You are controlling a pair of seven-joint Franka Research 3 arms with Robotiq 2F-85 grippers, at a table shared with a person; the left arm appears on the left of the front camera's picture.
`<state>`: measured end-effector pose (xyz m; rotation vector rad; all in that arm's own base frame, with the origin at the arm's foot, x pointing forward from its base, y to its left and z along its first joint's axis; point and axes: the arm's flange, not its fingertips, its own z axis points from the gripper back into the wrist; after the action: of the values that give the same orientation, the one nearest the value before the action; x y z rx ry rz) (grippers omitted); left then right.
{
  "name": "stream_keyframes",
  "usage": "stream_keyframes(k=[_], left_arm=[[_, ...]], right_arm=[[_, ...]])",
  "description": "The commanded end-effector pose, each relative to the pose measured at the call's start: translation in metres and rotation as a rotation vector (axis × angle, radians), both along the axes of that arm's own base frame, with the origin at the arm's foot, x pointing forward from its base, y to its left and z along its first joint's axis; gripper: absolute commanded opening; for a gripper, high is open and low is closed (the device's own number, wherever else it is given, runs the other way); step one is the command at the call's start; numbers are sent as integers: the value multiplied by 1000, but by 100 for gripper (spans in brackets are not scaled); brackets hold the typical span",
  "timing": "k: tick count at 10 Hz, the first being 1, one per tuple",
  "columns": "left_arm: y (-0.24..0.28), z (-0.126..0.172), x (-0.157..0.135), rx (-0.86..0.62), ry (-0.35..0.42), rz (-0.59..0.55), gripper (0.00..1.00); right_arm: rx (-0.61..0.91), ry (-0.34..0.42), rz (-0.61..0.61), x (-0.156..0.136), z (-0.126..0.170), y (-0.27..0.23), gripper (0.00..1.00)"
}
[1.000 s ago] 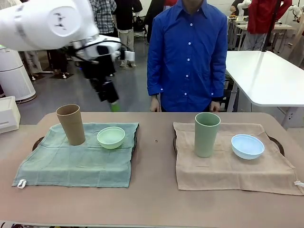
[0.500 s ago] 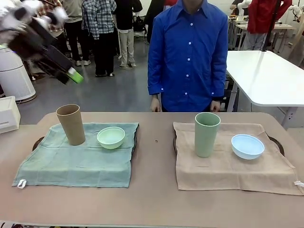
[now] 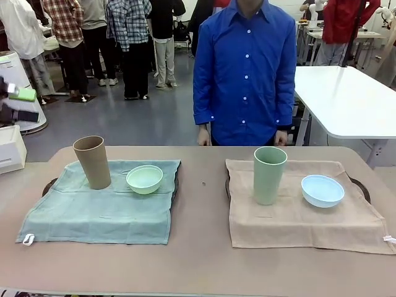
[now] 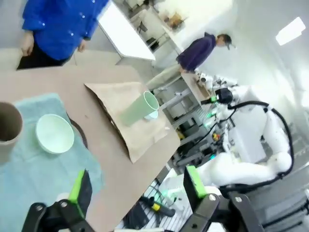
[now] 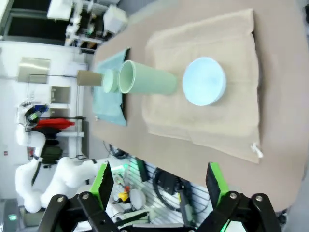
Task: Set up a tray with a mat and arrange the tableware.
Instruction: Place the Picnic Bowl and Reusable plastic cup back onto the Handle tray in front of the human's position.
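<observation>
Green-padded left gripper [image 4: 135,186] jaws wide, empty; right gripper [image 5: 159,186] likewise.

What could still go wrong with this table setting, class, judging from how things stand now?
1. The tall tan plastic cup leans on the green cloth mat; a nudge might topple it onto the small mint green bowl.
2. The beige cloth mat overhangs its tray, so a passing open claw could snag it, dragging the tall sage green plastic cup.

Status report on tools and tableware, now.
Left tool, right tool: open, empty, clear of table. Tan cup, mint bowl, sage cup, blue bowl on mats. Nothing obstructing.
</observation>
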<state>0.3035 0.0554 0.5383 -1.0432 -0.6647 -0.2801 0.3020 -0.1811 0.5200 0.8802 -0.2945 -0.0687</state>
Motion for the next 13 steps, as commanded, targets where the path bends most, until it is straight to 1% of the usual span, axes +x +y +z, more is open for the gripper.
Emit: stream_keyframes(k=[1, 3, 5, 7, 8, 9, 13], left_arm=[[13, -31, 3, -89, 62, 40, 100], [25, -40, -1, -109, 90, 58, 100], [25, -27, 3, -62, 85, 42, 100], [21, -16, 0, -44, 86, 59, 100], [28, -31, 5, -59, 115, 53, 100], [28, -31, 5, -59, 115, 53, 100], [28, -31, 5, -59, 115, 53, 100]], right_arm=[[54, 37, 45, 6, -14, -1, 100], [91, 52, 78, 2, -32, -1, 100], [104, 76, 62, -1, -42, -4, 100], [80, 84, 34, -7, -40, -9, 100], [44, 82, 29, -5, -39, -10, 100], [81, 100, 40, -4, -41, -11, 100], [81, 100, 40, -4, -41, -11, 100]])
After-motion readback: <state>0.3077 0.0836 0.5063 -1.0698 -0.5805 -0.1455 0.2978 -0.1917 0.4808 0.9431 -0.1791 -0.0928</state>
